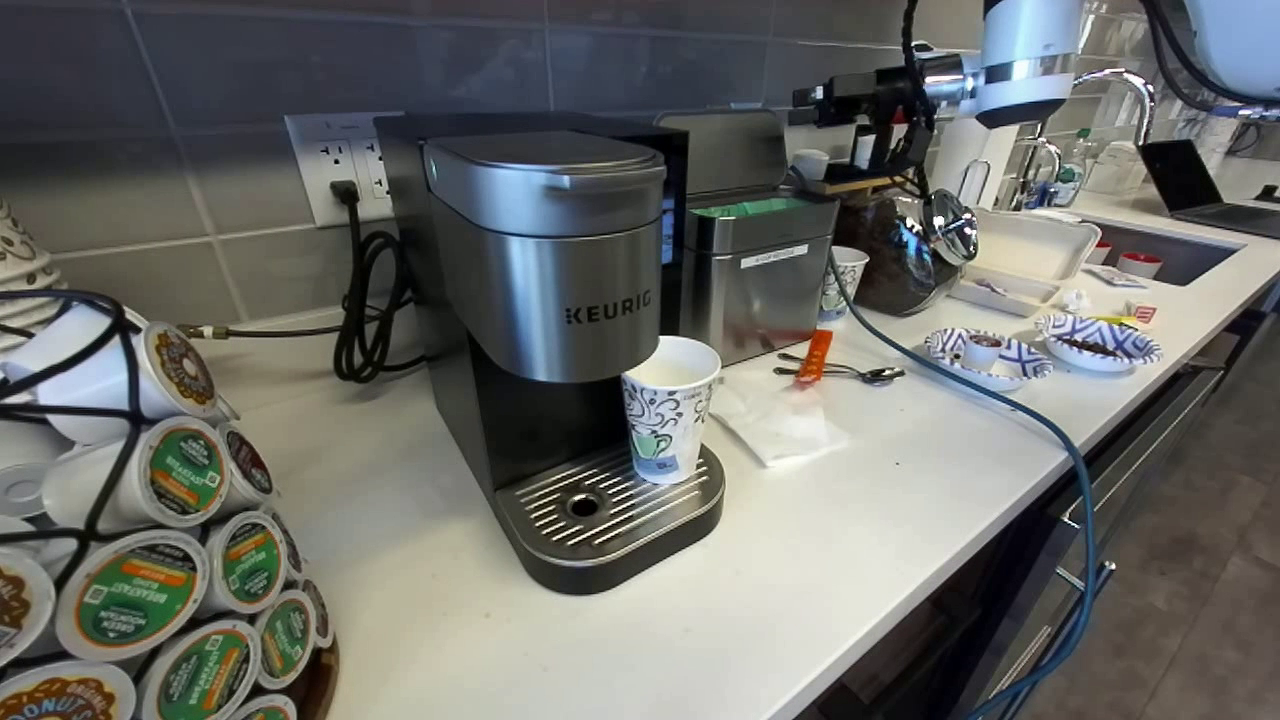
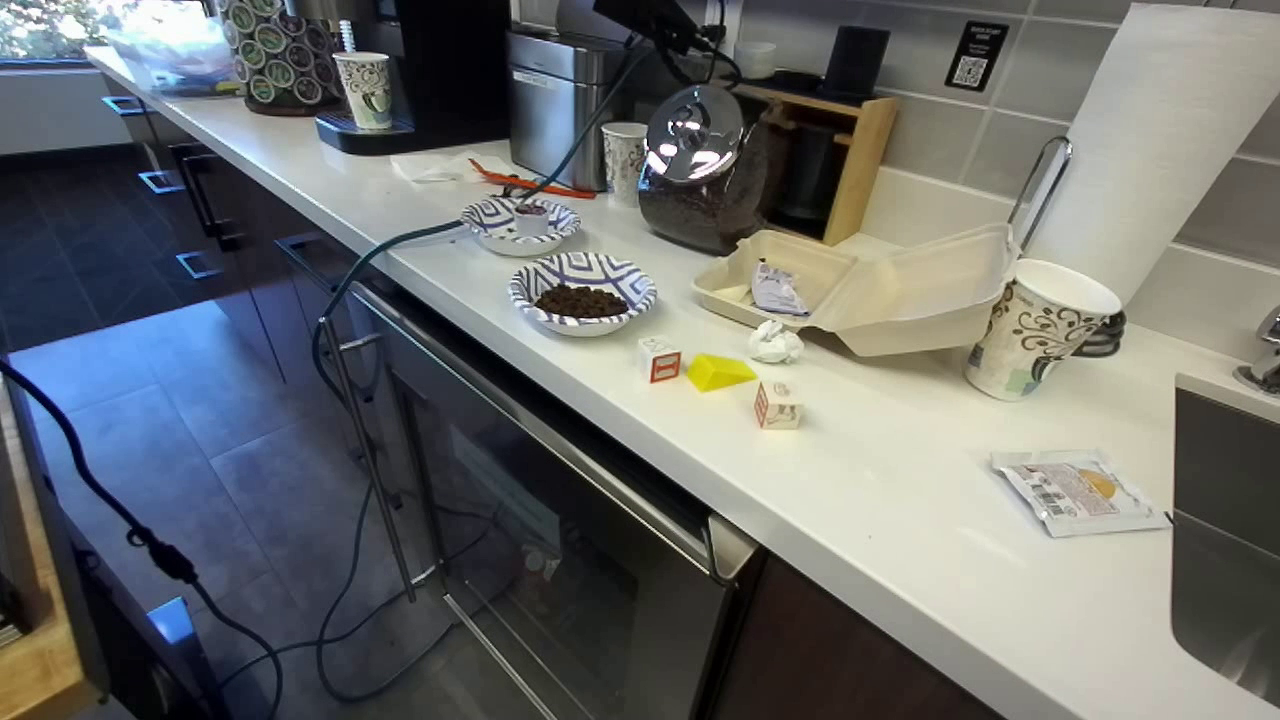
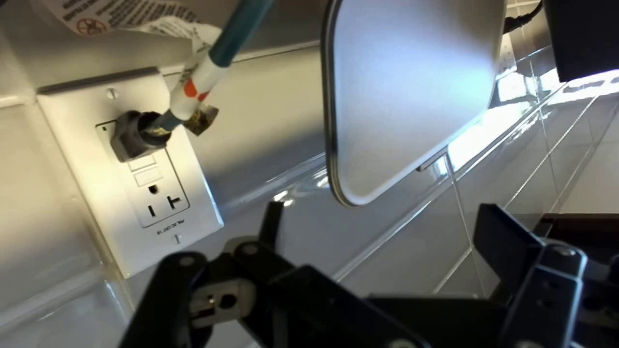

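Two fingers spread wide | raised bin lid near, beyond their tips

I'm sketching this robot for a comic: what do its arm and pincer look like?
The arm is white and rounded, with a silvery band and black cables beside it. The pincer is mostly black, with jointed linkages, flat finger pads and a paler block among the linkages.
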`<action>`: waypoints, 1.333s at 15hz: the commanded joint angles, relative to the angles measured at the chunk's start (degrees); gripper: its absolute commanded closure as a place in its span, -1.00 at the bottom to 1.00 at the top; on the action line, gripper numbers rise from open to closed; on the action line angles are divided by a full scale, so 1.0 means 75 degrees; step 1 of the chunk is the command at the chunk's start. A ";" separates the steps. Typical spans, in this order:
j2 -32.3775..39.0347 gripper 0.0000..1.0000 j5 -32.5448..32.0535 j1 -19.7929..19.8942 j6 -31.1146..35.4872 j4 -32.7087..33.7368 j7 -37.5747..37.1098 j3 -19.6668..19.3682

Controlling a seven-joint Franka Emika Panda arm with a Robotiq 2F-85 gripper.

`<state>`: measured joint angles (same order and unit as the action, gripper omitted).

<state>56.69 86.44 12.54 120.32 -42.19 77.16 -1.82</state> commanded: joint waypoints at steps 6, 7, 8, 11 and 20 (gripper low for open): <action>0.0336 -1.00 -0.0602 -0.0208 -0.0479 0.0295 -0.0745 -0.0135; 0.0325 -1.00 -0.0691 -0.0205 -0.0648 0.0281 -0.0837 -0.0126; 0.0309 -1.00 -0.0775 -0.0179 -0.0898 0.0261 -0.0969 -0.0102; 0.0176 -1.00 -0.0970 -0.0060 -0.1674 0.0172 -0.1391 -0.0063; -0.0405 -1.00 -0.1699 0.0104 -0.3197 -0.0195 -0.2509 -0.0582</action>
<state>55.57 75.89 13.19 98.20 -41.79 59.90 -4.67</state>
